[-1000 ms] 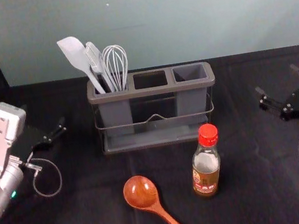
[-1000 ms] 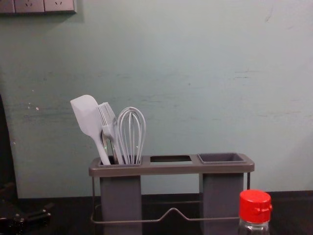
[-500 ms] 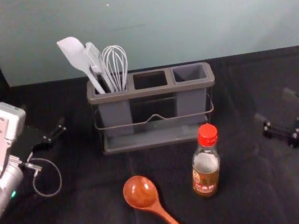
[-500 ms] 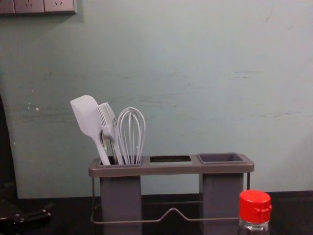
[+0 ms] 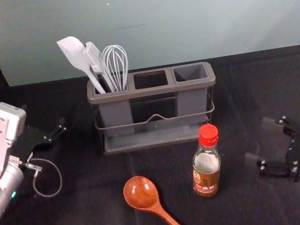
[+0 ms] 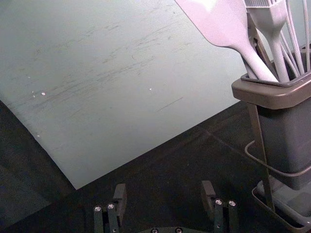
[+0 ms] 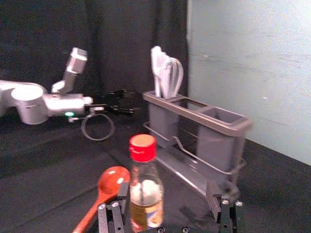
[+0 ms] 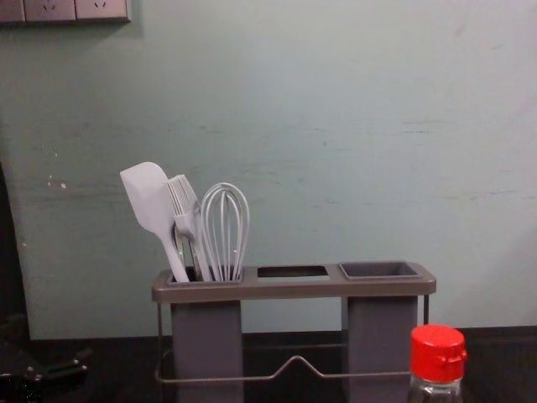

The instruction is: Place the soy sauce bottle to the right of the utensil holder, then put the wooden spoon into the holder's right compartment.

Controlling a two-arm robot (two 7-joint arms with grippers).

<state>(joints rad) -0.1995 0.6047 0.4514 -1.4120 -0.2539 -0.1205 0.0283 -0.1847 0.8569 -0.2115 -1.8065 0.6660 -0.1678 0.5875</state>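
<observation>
Head view puts the utensil holder (image 5: 152, 91) at twelve o'clock, left hand (image 6: 164, 190) idle at nine, right hand (image 5: 258, 140) at four, both spread empty, soy sauce bottle (image 5: 205, 164) upright at five, wooden spoon (image 5: 140, 192) at six. Approaching off-centre, we could topple the bottle.

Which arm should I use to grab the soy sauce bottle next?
The right, I'd judge. The right gripper is open and close by, on the right side of the soy sauce bottle. The left gripper is open too, but farther off, beyond the left end of the utensil holder.
</observation>
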